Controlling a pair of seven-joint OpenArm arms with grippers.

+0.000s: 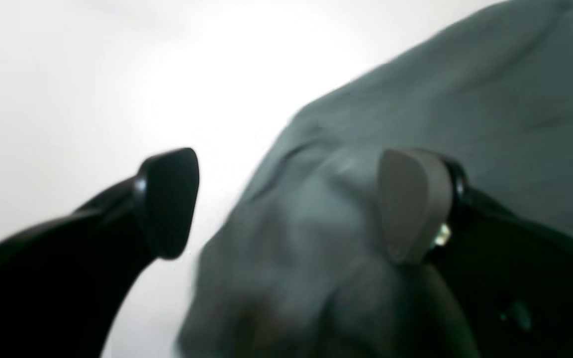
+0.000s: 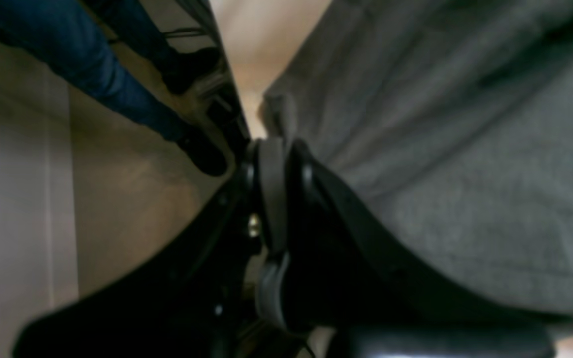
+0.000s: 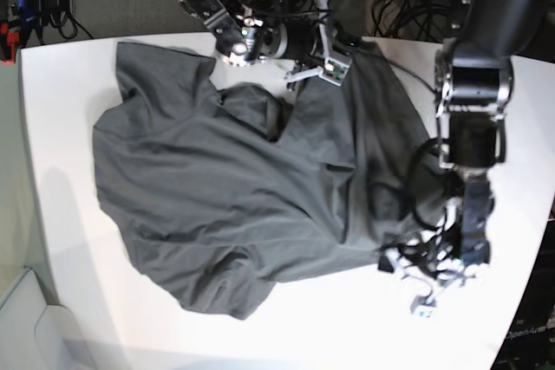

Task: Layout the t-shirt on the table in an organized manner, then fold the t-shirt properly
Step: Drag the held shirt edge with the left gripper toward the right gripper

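T-shirt (image 3: 217, 205) cloth lies spread but rumpled across the white table (image 3: 61, 127), with a bunched fold near the collar and a rolled lump at its lower edge. It looks soft, light and limp, so it will likely sag and drag rather than hold shape; hems, sleeve ends or shoulder seams seem the best places to pinch.

The right gripper (image 2: 272, 164) is clamped on a fabric edge (image 2: 279, 112) that rises just beyond its tips. The left gripper (image 1: 286, 204) stands wide, one pad (image 1: 413, 204) over the cloth, the other over bare table, holding nothing.

Both wrist views are blurred. In the base view the arms hide the grip points, and I cannot tell which part of the shirt is held.
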